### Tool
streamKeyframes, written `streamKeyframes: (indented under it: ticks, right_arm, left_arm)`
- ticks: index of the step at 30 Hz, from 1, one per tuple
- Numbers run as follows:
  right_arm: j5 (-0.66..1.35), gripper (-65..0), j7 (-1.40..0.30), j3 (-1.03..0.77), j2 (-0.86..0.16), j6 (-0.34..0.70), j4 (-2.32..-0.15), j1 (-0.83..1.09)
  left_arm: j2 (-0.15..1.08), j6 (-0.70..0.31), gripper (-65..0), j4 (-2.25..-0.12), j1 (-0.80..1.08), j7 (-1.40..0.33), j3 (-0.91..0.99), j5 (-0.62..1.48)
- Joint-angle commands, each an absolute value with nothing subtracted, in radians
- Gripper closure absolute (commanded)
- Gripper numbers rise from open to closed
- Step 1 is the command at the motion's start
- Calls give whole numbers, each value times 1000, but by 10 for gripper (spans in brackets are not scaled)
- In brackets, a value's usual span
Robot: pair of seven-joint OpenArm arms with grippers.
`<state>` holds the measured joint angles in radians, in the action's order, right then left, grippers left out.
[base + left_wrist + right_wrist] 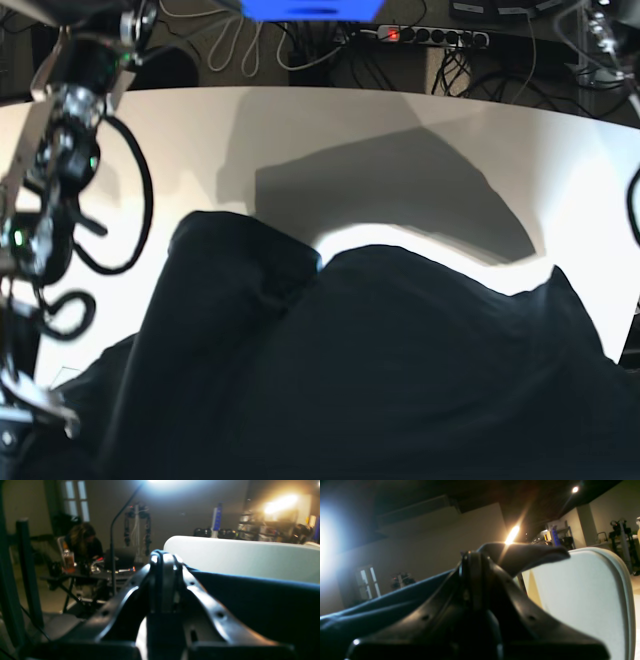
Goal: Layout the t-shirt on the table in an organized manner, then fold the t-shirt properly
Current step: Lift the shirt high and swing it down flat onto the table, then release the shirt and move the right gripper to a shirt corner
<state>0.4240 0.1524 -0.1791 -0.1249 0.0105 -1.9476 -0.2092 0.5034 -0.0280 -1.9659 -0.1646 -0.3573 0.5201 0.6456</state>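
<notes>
The dark navy t-shirt (380, 370) hangs raised in front of the base camera and fills the lower half of that view, casting a shadow on the white table (400, 120). In the left wrist view my left gripper (163, 562) is shut, and the t-shirt (250, 600) stretches away taut from its fingertips to the right, above the table (237, 555). My right gripper (472, 560) is shut too. The t-shirt (382, 607) runs off to its left and a flap sticks out past the tips, beside the table (582, 592). Neither gripper shows in the base view.
My left arm's links and cables (60, 160) stand at the left edge of the base view. A power strip (430, 35) and loose cables lie behind the table's far edge. A person at a dark desk (82, 545) and dark stand posts (27, 567) appear in the left wrist view.
</notes>
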Motion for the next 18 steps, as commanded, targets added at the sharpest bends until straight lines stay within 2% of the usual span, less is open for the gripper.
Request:
streamKeyframes:
  ticks: [1,6,12,18]
  right_arm:
    - [421,0,173,-179,-136,7,-1919,-251]
    - [421,0,173,-140,-176,7,-1676,-364]
    - [421,0,176,-54,-183,7,-1385,-522]
    - [421,0,183,7,-179,7,-1148,-607]
  left_arm:
    - [506,-5,0,-1945,-183,-334,529,634]
    - [444,-5,0,-1824,-208,-334,522,634]
    - [433,-5,0,-1635,-277,-332,430,634]
    - [430,-5,-1,-1345,-383,-331,242,636]
